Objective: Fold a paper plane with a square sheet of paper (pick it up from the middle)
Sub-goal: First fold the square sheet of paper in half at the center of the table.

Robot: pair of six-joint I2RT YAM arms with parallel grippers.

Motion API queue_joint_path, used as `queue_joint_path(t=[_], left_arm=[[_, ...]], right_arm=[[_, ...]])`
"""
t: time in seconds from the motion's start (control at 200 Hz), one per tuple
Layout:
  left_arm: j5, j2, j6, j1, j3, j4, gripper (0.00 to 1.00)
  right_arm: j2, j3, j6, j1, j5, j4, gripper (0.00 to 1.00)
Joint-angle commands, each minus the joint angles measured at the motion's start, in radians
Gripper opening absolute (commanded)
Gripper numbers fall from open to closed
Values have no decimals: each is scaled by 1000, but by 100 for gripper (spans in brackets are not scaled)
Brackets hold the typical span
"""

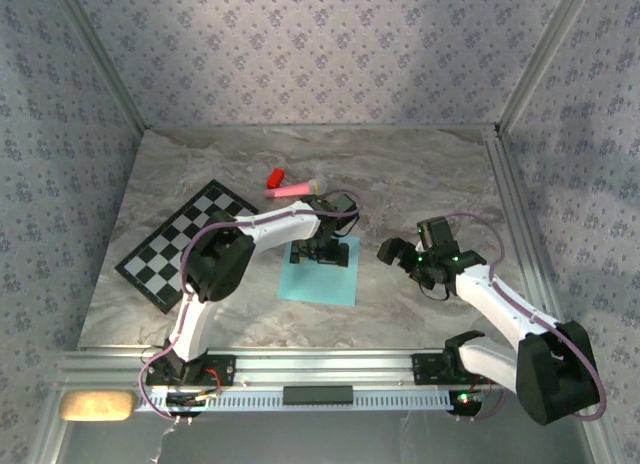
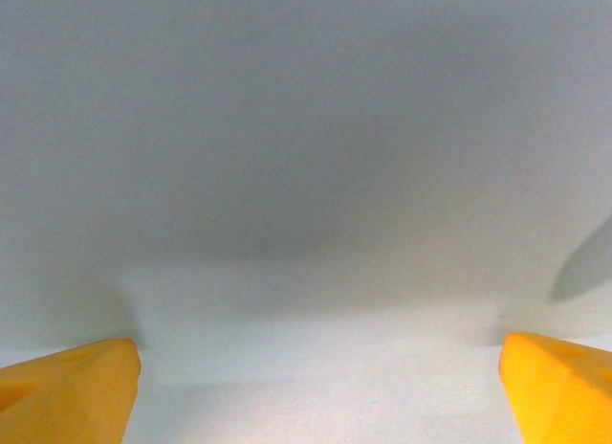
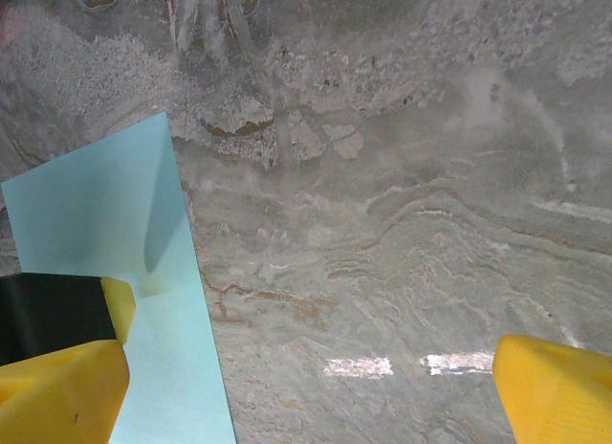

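Your left pincer (image 1: 322, 252), spread wide, hung directly above the square sheet of paper (image 1: 315, 286); your right pincer (image 1: 402, 252), equally wide, hung off its right edge.

The thin light-blue square sheet of paper (image 1: 320, 284) (image 2: 306, 176) is matt and smooth, while the grey marbled stone-look tabletop (image 3: 402, 224) under it is polished and throws bright glints. The wedge-shaped yellow fingertips (image 2: 67, 391) look like smooth moulded plastic with a dull sheen. The ridged silvery rail (image 1: 320, 369) along the near edge looks like bare metal.
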Motion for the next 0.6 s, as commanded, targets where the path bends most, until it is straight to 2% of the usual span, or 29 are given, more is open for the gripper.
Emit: queue_joint_path(t=[0.0, 0.595], left_arm=[[41, -18, -29, -8, -20, 10, 97], [-1, 65, -16, -13, -60, 8, 92]], right_arm=[[-3, 13, 12, -6, 2, -22, 100], [-1, 14, 19, -6, 7, -28, 100]])
